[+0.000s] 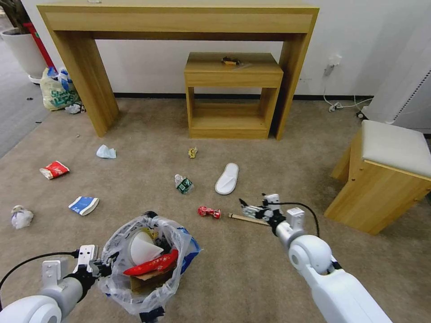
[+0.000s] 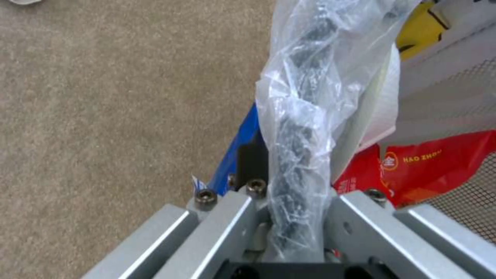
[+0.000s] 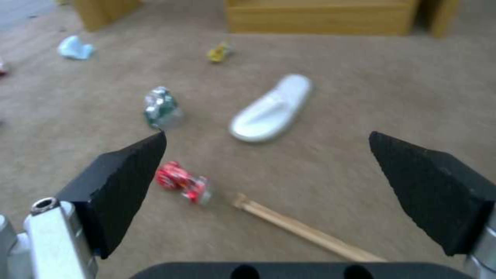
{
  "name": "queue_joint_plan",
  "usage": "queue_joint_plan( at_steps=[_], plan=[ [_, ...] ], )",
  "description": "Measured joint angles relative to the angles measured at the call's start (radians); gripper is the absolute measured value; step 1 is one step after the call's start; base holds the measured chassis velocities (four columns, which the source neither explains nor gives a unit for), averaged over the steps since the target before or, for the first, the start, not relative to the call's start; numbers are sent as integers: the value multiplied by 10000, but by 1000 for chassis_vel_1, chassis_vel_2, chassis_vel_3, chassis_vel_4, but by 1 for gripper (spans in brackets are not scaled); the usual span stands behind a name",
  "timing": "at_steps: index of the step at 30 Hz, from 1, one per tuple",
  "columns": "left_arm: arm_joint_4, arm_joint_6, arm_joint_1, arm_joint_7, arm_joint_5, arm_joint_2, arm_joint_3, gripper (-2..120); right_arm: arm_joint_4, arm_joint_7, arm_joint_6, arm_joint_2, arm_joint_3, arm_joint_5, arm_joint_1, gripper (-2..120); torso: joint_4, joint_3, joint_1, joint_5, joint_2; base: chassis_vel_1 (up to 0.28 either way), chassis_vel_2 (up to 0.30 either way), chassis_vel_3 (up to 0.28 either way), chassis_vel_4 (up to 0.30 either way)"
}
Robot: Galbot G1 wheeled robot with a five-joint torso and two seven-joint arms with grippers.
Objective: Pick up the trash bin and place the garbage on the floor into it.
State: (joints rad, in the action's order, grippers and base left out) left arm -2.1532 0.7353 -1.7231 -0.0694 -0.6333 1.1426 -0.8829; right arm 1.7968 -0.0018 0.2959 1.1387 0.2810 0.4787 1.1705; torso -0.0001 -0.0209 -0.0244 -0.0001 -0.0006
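Plastic-lined trash bin (image 1: 148, 264): slipper, red wrapper.

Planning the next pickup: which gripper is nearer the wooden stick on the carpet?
Right. The right gripper hangs open just above the wooden stick; the left gripper is farther off, clamped on the trash bin rim.

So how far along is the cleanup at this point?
Partly done. The left gripper holds the trash bin by its rim, with a red wrapper and cardboard inside. The right gripper is open above the stick; a slipper and cartons remain.
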Motion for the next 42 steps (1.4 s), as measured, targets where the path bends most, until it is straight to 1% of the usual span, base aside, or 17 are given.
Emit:
queue_joint_plan(
  at_steps=[1,2,3,6,10,21,28,42],
  plan=[
    [-11,0,-32,-41,23,10,0,0,89,-37,-38,17,345,-31,381,100,-3,0,0,4,0,0,0,0,0],
    [-13,1,-69,-96,69,12,-3,0,184,-155,-181,85,788,-81,837,100,-5,0,0,-1,0,0,0,0,0],
    [-13,1,-69,-96,69,12,-3,0,184,-155,-181,85,788,-81,837,100,-5,0,0,-1,0,0,0,0,0],
    [-6,0,-104,-157,112,-6,-28,0,273,-599,-552,314,1511,-439,1500,100,-3,0,0,1,0,0,0,0,0],
    [-25,1,-113,-168,153,6,-23,0,394,-722,-660,572,1892,-620,1760,100,-3,1,0,1,0,0,0,0,0],
    [-293,0,-291,-220,221,59,-49,0,726,-716,-792,942,2271,-913,2225,100,-1,1,0,-1,0,-15,12,8,-8],
    [-403,0,-330,-240,262,89,-28,0,848,-706,-847,982,2337,-1012,2394,100,-3,-1,0,0,0,-108,92,107,-99],
    [-539,0,-401,-240,262,64,-41,0,933,-744,-918,1027,2376,-1086,2545,100,0,-1,0,0,0,-104,104,104,-110]
  ],
)
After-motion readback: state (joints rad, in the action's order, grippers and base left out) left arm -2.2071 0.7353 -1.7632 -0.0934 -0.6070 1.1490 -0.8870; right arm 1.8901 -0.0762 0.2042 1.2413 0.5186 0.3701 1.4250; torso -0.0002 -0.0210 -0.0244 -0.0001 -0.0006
